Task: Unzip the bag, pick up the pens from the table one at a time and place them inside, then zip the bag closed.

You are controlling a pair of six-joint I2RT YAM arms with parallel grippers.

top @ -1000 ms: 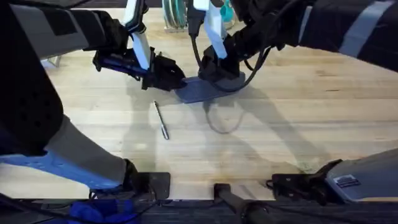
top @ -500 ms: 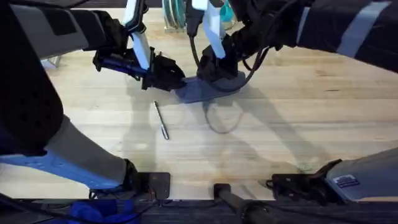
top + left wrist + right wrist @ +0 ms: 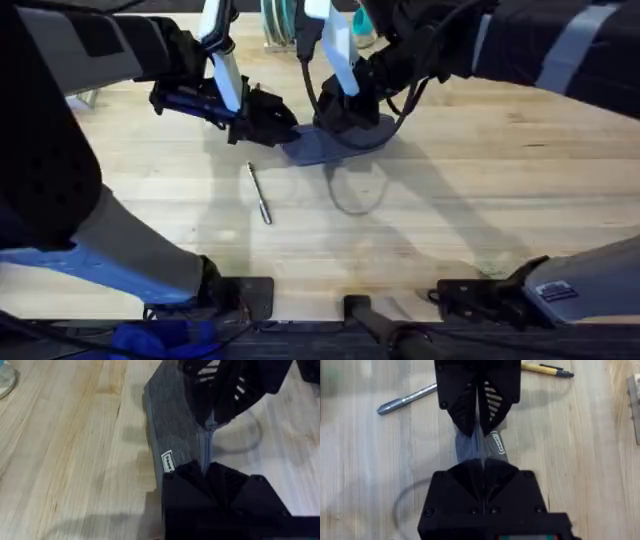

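Bag (image 3: 325,143) sits near the worktop's (image 3: 480,200) far edge, barely changed from a moment ago; the right arm has shifted slightly left. Left end effector (image 3: 283,129) pinches the bag's left end, right end effector (image 3: 345,122) clamps the zipper seam. Silver pen (image 3: 260,192) lies nearer, yellow pen (image 3: 547,369) beyond.

Not much going on here tbh. The right gripper (image 3: 345,112) has crept a touch to the left along the bag (image 3: 318,146), and its cable loop has shifted along with it.
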